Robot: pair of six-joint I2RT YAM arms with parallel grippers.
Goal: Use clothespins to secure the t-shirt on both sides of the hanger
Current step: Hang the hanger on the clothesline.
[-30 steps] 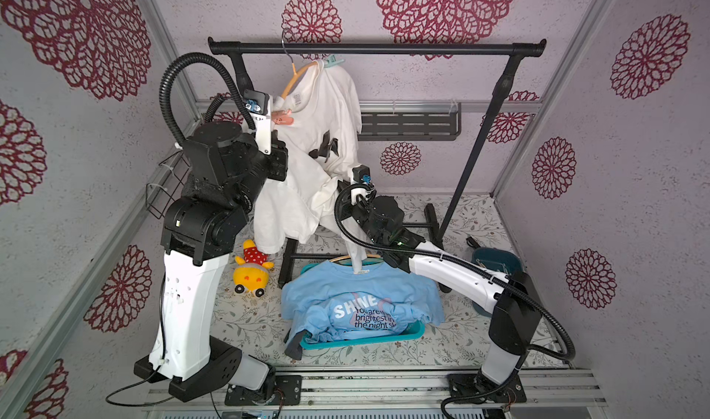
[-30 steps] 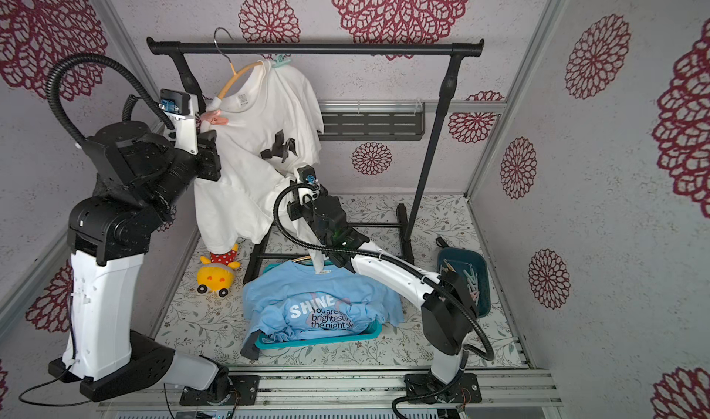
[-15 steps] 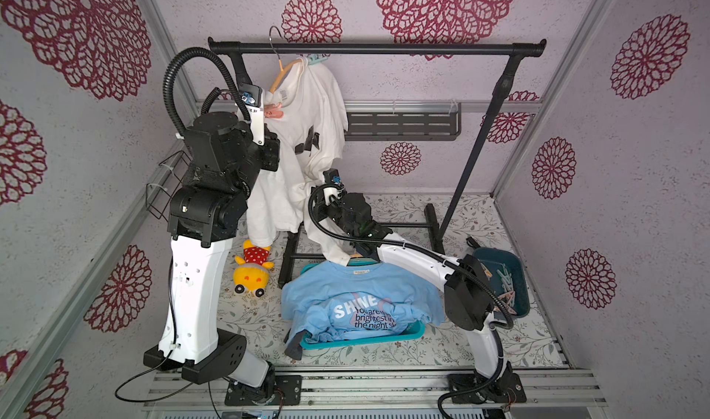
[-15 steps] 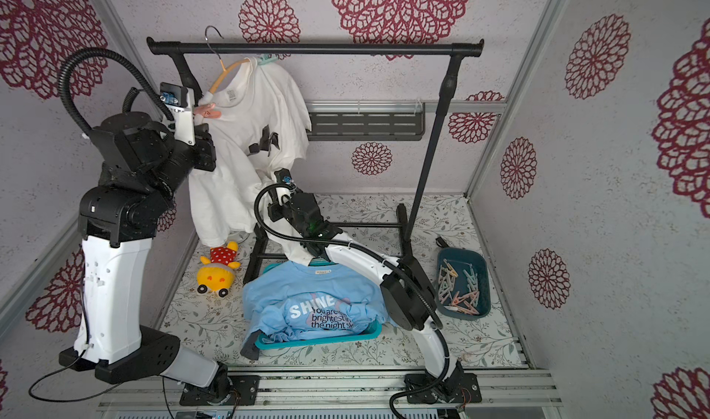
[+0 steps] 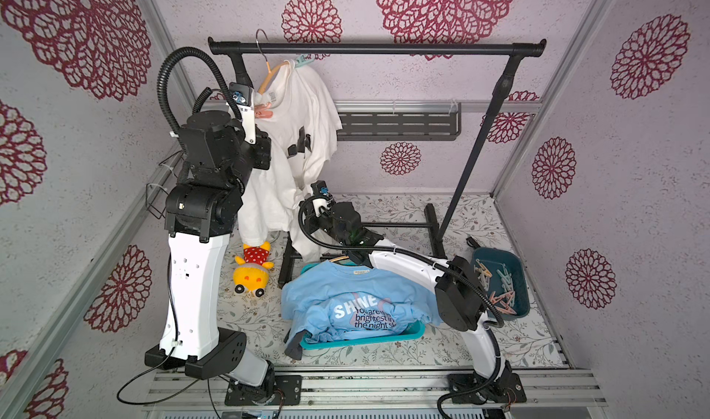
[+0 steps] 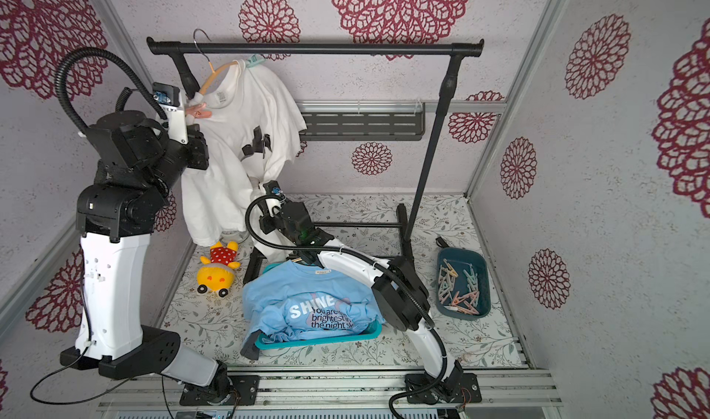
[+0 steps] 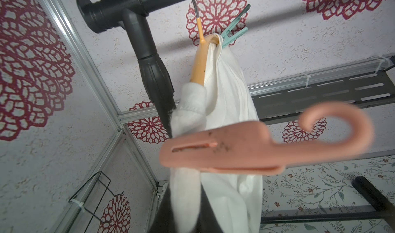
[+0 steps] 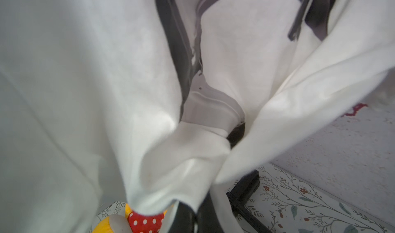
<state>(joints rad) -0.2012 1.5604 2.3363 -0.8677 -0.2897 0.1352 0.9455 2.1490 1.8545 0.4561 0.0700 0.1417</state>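
A white t-shirt (image 5: pixel 303 129) (image 6: pixel 246 129) hangs from an orange hanger (image 5: pixel 272 74) (image 7: pixel 198 65) at the left end of the black rail (image 5: pixel 376 47). A mint clothespin (image 5: pixel 305 60) (image 7: pixel 233 35) clips its right shoulder. My left gripper (image 5: pixel 259 104) (image 7: pixel 192 170) is shut on the t-shirt's fabric just below a pink clothespin (image 5: pixel 264 111) (image 6: pixel 199 110) (image 7: pixel 245 148), clipped sideways beside the collar below the hanger's bare left arm. My right gripper (image 5: pixel 303 200) is shut on bunched lower fabric of the t-shirt (image 8: pixel 181 152); its fingers are hidden in the cloth.
A dark blue bin (image 5: pixel 519 271) (image 6: pixel 483 275) with several clothespins sits on the floor at the right. A teal basket (image 5: pixel 415 330) holds a blue t-shirt (image 5: pixel 345 294). A yellow plush toy (image 5: pixel 251 273) lies by the rack's foot (image 5: pixel 286 259). A black wall shelf (image 5: pixel 395 127) runs behind.
The hanger and t-shirt have slid left along the rail. Both arms moved left with them, each keeping its hold on the fabric.
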